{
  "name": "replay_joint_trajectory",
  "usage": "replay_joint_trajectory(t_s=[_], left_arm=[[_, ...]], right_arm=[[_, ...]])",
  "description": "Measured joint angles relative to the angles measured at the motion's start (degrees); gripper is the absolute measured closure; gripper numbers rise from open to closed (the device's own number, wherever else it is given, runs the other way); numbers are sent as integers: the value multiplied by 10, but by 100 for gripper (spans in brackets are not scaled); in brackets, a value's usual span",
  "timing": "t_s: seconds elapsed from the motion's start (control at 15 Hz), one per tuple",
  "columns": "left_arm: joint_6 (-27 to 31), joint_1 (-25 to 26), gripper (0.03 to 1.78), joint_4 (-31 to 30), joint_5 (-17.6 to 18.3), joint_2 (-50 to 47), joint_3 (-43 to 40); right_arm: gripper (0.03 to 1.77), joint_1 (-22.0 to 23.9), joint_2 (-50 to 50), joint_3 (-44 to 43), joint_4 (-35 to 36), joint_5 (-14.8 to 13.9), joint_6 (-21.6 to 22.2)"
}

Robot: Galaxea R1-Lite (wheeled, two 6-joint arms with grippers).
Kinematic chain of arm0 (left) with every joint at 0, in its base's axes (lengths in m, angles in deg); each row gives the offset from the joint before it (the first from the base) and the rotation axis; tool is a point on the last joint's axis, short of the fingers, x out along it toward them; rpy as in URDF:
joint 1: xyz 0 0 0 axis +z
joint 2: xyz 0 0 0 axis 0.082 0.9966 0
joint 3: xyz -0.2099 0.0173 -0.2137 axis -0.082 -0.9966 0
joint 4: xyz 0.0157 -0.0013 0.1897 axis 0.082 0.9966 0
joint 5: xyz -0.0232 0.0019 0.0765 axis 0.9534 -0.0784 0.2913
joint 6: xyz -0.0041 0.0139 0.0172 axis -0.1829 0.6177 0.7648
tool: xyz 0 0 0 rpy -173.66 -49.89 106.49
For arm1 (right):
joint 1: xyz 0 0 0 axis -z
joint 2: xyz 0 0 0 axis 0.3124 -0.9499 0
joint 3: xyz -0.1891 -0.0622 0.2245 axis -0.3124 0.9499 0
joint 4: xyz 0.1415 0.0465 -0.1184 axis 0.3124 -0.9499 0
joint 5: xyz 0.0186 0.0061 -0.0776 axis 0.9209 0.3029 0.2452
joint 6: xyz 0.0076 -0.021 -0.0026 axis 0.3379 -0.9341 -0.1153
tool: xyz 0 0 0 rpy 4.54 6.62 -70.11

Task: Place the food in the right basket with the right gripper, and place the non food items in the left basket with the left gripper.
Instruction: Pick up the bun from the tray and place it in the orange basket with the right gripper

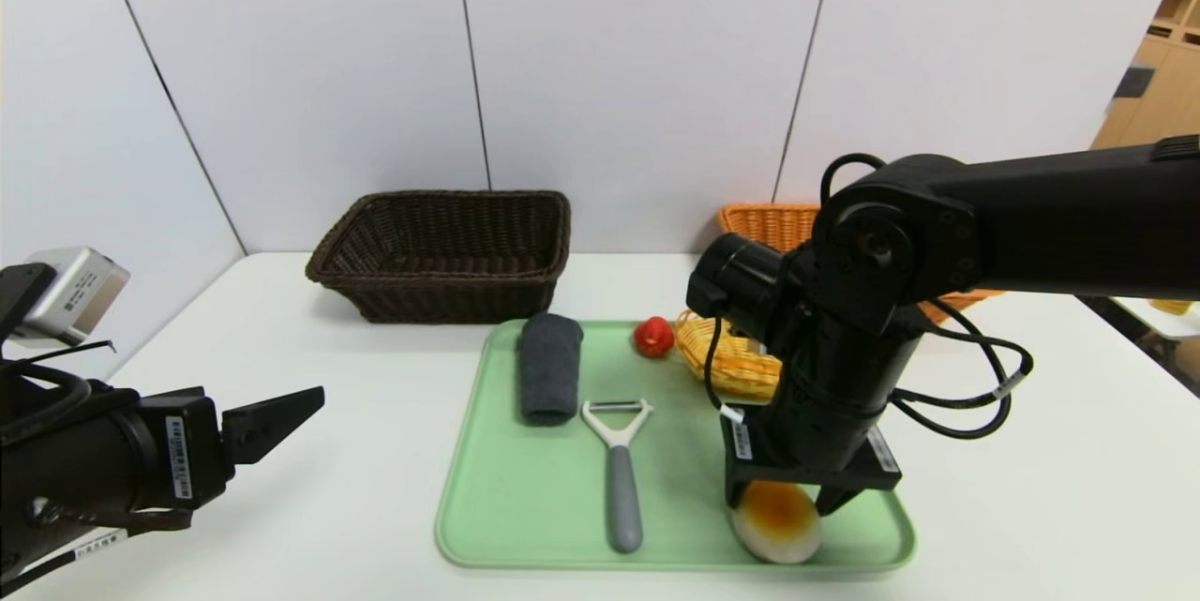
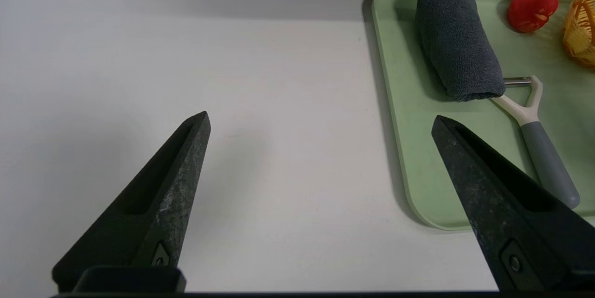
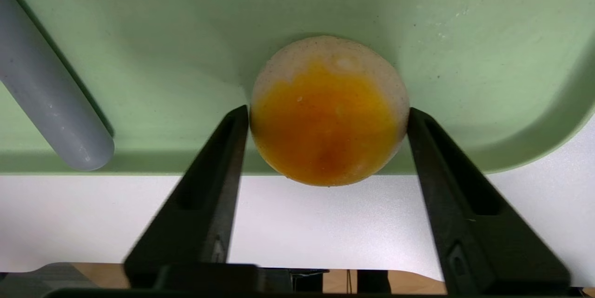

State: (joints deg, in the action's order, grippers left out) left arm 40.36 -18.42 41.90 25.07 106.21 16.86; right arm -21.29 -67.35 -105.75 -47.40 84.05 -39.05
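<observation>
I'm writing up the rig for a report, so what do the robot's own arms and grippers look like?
Both arms are matte black. The right arm has thick round joints, loose black cables and white barcode stickers. The left arm carries a white barcode sticker and a silver-grey camera box. Each gripper, left and right, has two black, pointed, wedge-shaped fingers.

I can read no text anywhere. White barcode stickers (image 1: 178, 457) sit on my black left wrist, and another (image 1: 742, 439) on my black right wrist, but their print is too small to make out. A small white tag (image 1: 1006, 383) on my right arm's black cable is just as unreadable.
</observation>
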Motion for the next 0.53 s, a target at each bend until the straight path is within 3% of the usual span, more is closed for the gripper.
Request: replay_joint_trajectory(t_s=[0.2,0.27,0.33,0.53], left_arm=[[0,0,12,-1,0,0,-2],[0,0,12,-1,0,0,-3],[0,0,12,0,0,0,-3],[0,0,12,-1,-1,-1,-7]], right_arm=[[102,-1,2,1,-4,0,3],[121,-1,3,3,-4,0,4],[176,-1,3,5,-4,1,5],[173,-2,10,6,-5,1,3]])
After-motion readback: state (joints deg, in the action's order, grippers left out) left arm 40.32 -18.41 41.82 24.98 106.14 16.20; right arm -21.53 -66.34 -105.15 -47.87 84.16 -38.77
